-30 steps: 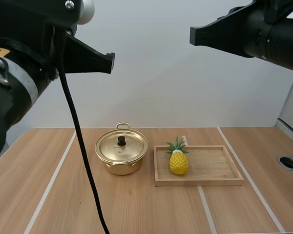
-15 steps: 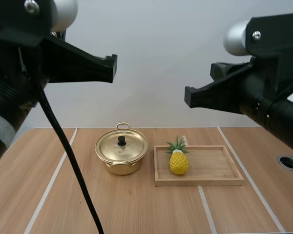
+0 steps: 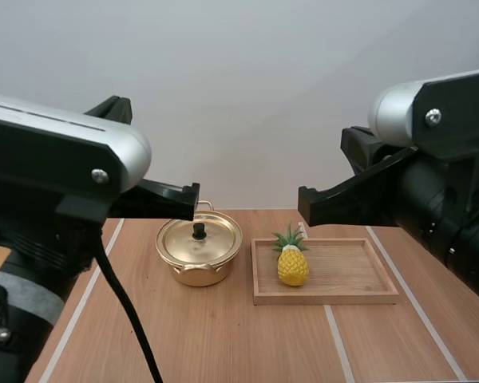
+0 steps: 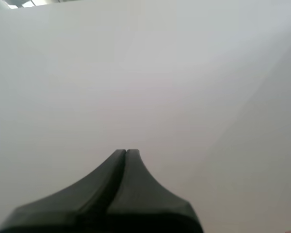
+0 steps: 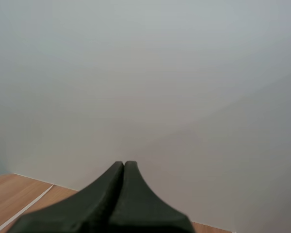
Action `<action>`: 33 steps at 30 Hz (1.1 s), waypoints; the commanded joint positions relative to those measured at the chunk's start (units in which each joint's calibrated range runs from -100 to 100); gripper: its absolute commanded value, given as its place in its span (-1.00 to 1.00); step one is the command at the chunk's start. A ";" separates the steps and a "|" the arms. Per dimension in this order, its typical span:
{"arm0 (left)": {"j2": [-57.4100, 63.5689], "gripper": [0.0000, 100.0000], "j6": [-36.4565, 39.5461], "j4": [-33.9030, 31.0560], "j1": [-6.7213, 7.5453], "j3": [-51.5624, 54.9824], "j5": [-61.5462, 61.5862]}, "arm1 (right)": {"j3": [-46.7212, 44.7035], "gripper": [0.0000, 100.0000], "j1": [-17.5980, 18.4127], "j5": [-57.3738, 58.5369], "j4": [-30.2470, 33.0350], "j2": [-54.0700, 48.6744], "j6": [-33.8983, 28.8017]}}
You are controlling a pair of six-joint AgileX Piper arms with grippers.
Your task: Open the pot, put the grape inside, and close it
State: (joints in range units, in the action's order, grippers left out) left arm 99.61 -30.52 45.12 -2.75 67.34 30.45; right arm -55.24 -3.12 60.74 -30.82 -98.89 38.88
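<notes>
Left hand, fingers pressed together, has sunk toward the surface; pot, lid on, sits at 9 o'clock of the tray holding a pineapple; right hand, also closed on nothing, sank too. Approach just beginning, I judge.

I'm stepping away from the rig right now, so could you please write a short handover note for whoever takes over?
Left gripper: shut, empty, held above the table.
Right gripper: shut, empty, also held up.
Pot on the table, lid on. Wooden tray beside it holds the fruit, a pineapple.
Done: nothing.
Left: lift lid, put fruit in, close pot.
</notes>
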 commanded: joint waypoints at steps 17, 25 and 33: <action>0.39 -1.00 10.29 -13.06 2.64 19.07 -25.66 | -26.60 -1.00 -0.19 -26.36 5.46 -0.62 0.31; 0.39 -1.00 10.29 -14.77 2.83 26.61 -11.82 | -37.40 -1.00 -0.19 -35.08 5.01 -0.62 0.31; 0.39 -1.00 10.29 -19.24 2.83 30.30 -6.09 | -37.91 -1.00 -0.19 -31.65 3.72 -0.62 0.31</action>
State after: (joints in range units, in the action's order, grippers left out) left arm 99.72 -20.70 27.13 -0.15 97.31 23.91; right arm -92.92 -3.12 29.16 -28.48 -99.08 38.88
